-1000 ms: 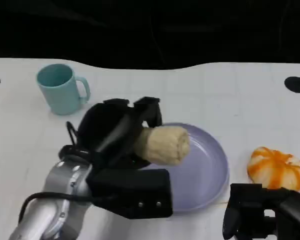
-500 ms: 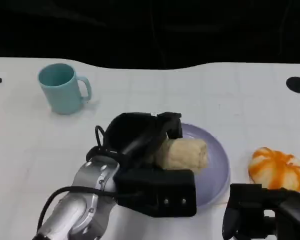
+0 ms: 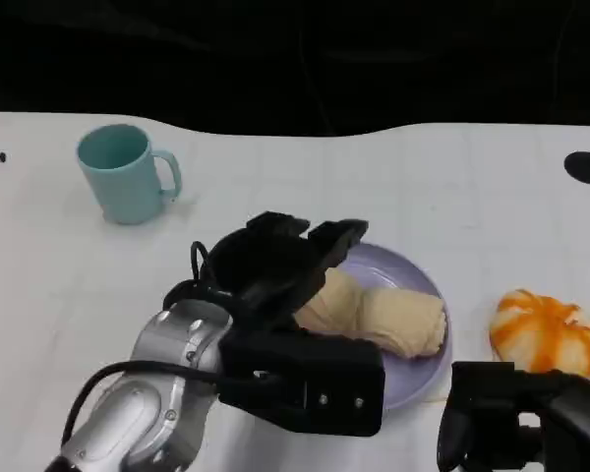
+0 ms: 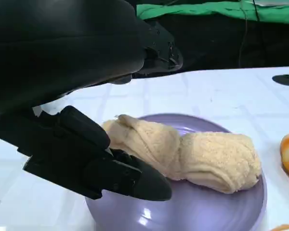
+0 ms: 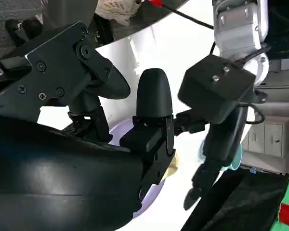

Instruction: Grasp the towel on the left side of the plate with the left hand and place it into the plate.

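Lying across the purple plate [image 3: 428, 285] is the rolled beige towel [image 3: 388, 315], its long axis running from the left hand [image 3: 275, 265] outward toward the plate's right rim. In the left wrist view the towel [image 4: 192, 154] is being seen resting on the plate's floor [image 4: 192, 211], one end bunched just beside the black fingers [image 4: 115, 175], the other end fat and rounded near the far rim. The left hand is being held spread, fingers apart above and below the near end of the towel; nothing is being clasped, though whether a fingertip is touching the cloth cannot be told. The towel is being judged as already delivered, so the coming move is probably a withdrawal back along the towel's own axis, away from the plate. The risk being noted: the lower fingers are lying close under the bunched end and could drag it over the rim.

The right hand [image 3: 516, 418] is being kept low at the bench's near edge, well apart from the towel; whether its fingers are closed cannot be told. The left hand is plainly the nearer.

A teal mug [image 3: 123, 172] is standing on the bench [image 3: 374, 177], and an orange-and-white pumpkin-like object [image 3: 546, 329] is sitting right of the plate. No brand, label or legible writing is being found.
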You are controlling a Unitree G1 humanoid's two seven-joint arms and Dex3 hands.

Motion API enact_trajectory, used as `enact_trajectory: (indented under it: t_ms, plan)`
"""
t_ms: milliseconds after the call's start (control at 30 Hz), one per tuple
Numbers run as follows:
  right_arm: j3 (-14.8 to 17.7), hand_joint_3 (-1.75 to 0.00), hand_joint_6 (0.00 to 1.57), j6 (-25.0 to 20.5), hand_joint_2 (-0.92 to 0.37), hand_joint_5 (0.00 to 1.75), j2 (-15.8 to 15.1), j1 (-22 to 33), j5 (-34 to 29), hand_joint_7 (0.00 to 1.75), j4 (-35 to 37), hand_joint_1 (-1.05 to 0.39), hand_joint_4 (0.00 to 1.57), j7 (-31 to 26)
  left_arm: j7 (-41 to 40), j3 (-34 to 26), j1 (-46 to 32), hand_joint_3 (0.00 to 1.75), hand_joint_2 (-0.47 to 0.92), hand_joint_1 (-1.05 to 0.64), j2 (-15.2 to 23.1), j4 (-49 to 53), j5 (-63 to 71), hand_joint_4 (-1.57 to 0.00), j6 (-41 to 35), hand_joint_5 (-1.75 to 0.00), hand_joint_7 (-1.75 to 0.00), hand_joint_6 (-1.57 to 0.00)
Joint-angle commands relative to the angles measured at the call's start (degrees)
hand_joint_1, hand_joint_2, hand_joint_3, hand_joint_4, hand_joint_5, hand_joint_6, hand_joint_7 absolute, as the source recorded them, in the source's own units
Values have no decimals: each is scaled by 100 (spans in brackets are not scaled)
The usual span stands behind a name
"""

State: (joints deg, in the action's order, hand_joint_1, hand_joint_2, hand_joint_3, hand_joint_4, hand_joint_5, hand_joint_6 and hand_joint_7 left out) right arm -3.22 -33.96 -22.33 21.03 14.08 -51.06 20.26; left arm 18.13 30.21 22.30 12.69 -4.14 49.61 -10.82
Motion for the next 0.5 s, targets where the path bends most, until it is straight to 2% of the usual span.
enact_trajectory:
  t_ms: [33, 200, 367, 433, 500]
  plan:
    - [23, -127, 67, -72, -47, 172, -67, -23, 28, 146, -69, -9, 75, -25, 340, -332, -83, 19, 92, -88, 217, -540, -307, 0, -15, -18, -1, -5]
    - [22, -128, 66, -102, -47, 172, -83, -50, 18, 147, -83, -10, 74, -31, 762, -727, -271, 19, 92, -84, 342, -1156, -804, 0, -189, -22, -3, -9]
    - [49, -127, 66, -174, -47, 172, -23, -68, 99, 147, -84, -9, 74, -50, 1466, -1235, -558, 16, 92, -74, 522, -1968, -1458, 0, -734, -38, -5, -14]
    - [57, -127, 66, -201, -47, 172, -26, -78, 122, 147, -85, -9, 74, -51, 1662, -1525, -733, 15, 92, -69, 605, -2254, -1855, -4, -887, -47, -8, -21]
    - [59, -126, 66, -239, -47, 172, -39, -89, 121, 147, -98, -10, 74, -63, 1753, -1812, -911, 13, 92, -63, 636, -2457, -2279, -16, -984, -55, -12, -32]
